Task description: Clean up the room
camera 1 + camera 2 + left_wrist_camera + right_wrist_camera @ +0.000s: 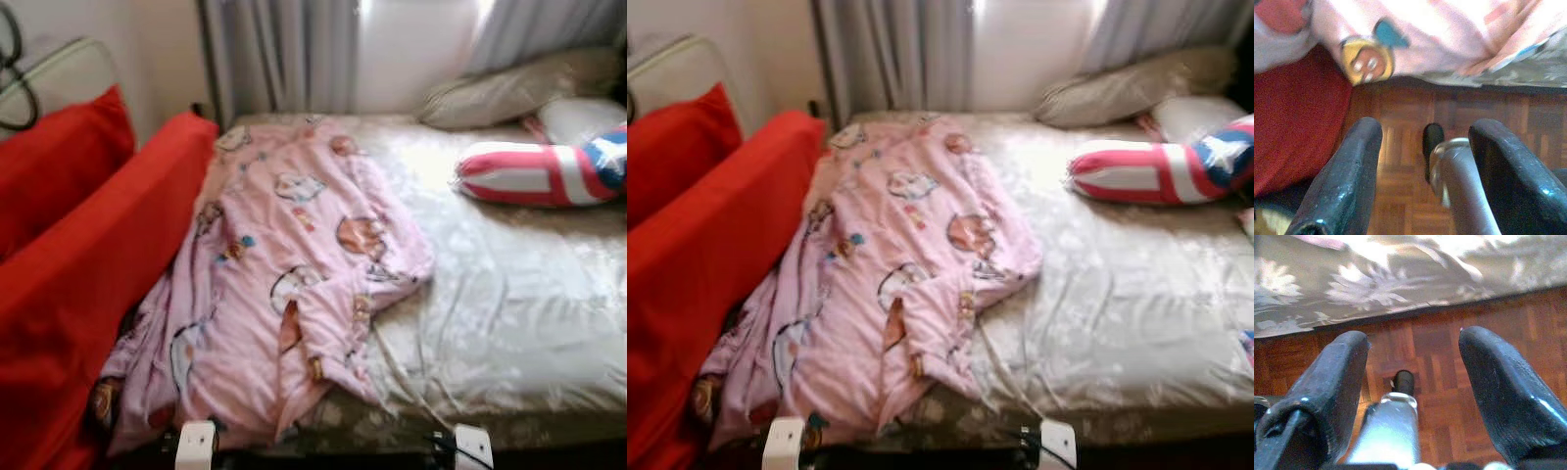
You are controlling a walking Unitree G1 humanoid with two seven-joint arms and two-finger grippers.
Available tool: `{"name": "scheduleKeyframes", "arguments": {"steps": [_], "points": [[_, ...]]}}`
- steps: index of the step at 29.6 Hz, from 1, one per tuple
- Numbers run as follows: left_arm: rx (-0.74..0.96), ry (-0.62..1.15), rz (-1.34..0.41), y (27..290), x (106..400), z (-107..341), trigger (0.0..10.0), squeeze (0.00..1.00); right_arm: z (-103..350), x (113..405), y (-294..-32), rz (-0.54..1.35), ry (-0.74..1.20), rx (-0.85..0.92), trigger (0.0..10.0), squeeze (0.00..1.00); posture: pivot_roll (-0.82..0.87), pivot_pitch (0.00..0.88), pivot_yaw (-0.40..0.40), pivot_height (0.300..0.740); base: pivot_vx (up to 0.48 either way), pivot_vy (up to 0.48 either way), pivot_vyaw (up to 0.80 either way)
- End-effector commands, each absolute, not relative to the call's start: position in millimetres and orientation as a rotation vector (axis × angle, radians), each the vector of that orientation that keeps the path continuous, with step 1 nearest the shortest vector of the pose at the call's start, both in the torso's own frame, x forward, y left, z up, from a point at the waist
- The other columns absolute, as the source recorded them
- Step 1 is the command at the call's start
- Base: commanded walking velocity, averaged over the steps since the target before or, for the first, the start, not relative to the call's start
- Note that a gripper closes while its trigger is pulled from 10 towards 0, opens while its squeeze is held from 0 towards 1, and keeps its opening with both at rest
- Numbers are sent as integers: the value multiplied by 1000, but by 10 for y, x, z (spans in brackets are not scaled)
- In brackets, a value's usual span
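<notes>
A crumpled pink blanket [284, 264] with cartoon prints lies along the left side of a bed [509, 294], and its lower end hangs over the front edge. The bed has a shiny beige floral sheet. In the left wrist view my left gripper [1425, 132] is open and empty, hanging low over parquet floor [1400, 161] just below the blanket's hanging edge [1425, 39]. In the right wrist view my right gripper [1413, 340] is also open and empty, over the floor [1435, 362] by the bed's front edge [1376, 289].
A red cushion [88, 255] with another behind it [59, 157] presses against the bed's left side. A flag-patterned pillow [549, 171], a grey pillow [509, 88] and a white one [578, 117] lie at the far right. Curtains [284, 54] hang behind the bed.
</notes>
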State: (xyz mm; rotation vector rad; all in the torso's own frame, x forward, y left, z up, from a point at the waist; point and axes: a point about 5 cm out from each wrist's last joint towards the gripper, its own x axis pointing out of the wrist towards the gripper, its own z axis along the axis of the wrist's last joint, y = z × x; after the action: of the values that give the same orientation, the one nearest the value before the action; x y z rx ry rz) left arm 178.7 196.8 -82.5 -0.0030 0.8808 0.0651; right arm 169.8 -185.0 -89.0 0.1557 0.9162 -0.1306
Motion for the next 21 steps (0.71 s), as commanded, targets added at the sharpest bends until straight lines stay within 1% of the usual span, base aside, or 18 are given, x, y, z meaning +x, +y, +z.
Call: {"name": "scheduleKeyframes", "arguments": {"steps": [1,17,18,21], "points": [[-4,904,61,1966,1726,-856,10000,0,-891,1692,-1852,-126,914,152,10000,0,130,33,-30,740,0,0,800],[-13,903,58,1964,1730,-854,10000,0,-885,1710,-1825,-107,908,157,10000,0,129,36,-30,740,0,0,800],[-13,903,58,1964,1731,-854,10000,0,-885,1709,-1824,-107,909,157,10000,0,128,38,-29,740,0,0,575],[-16,901,58,1963,1730,-854,10000,0,-893,1693,-1827,-127,912,168,10000,0,128,35,-30,740,0,0,0]]}}
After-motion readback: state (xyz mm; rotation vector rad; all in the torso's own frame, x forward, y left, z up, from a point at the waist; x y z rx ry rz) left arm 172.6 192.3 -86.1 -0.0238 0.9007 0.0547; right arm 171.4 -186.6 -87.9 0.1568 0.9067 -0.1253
